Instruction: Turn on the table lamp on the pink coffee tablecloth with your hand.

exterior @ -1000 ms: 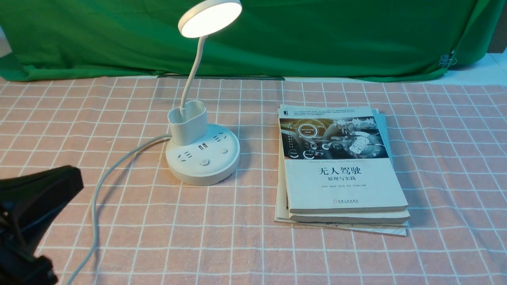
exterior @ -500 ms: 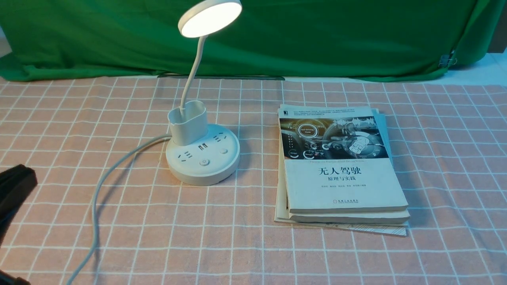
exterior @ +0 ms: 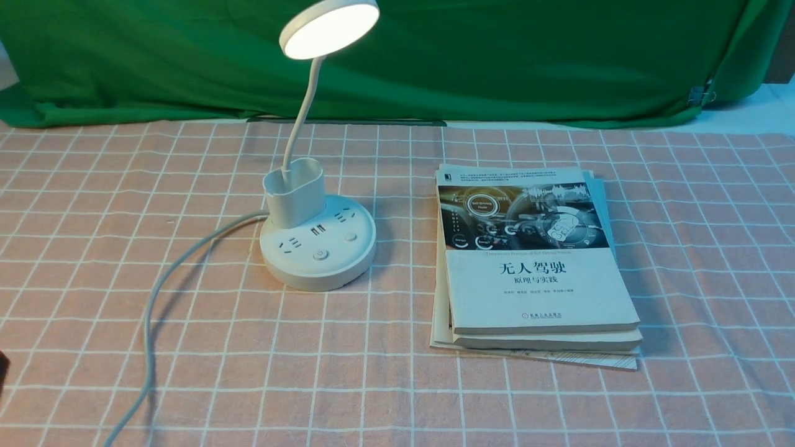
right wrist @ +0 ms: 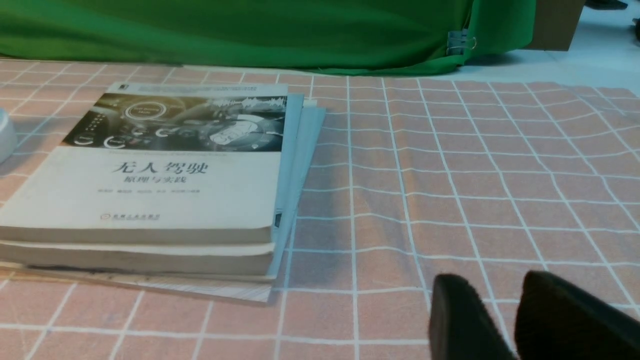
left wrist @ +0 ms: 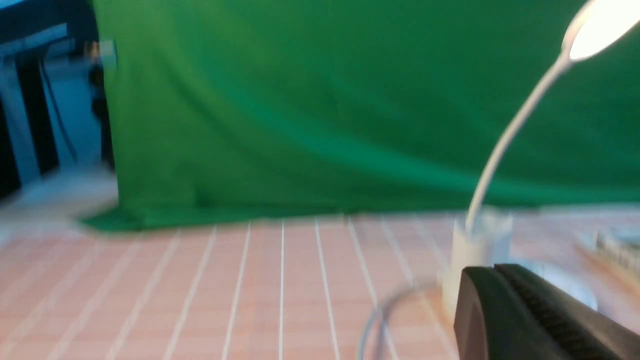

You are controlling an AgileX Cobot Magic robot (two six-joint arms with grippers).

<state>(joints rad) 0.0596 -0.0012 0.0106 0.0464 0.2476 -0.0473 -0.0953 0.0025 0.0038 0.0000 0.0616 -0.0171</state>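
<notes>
The white table lamp stands left of centre on the pink coffee tablecloth (exterior: 186, 372). Its disc head (exterior: 329, 28) glows. Its round base (exterior: 318, 248) shows sockets and buttons, and the grey-white cord (exterior: 149, 323) runs toward the front left. In the blurred left wrist view my left gripper (left wrist: 492, 270) is shut and empty, a short way back from the lamp's cup holder (left wrist: 480, 240). Only a dark sliver of that arm (exterior: 2, 372) shows at the front view's left edge. My right gripper (right wrist: 495, 280) is open and empty, low over the cloth to the right of the books.
A stack of books (exterior: 534, 261) lies right of the lamp and also shows in the right wrist view (right wrist: 160, 175). A green backdrop cloth (exterior: 497, 56) hangs along the back edge, with a metal clip (exterior: 702, 94) at its right end.
My left arm has drawn back to the left and toward me, almost out of the front view. The lamp stays lit and has not moved.
</notes>
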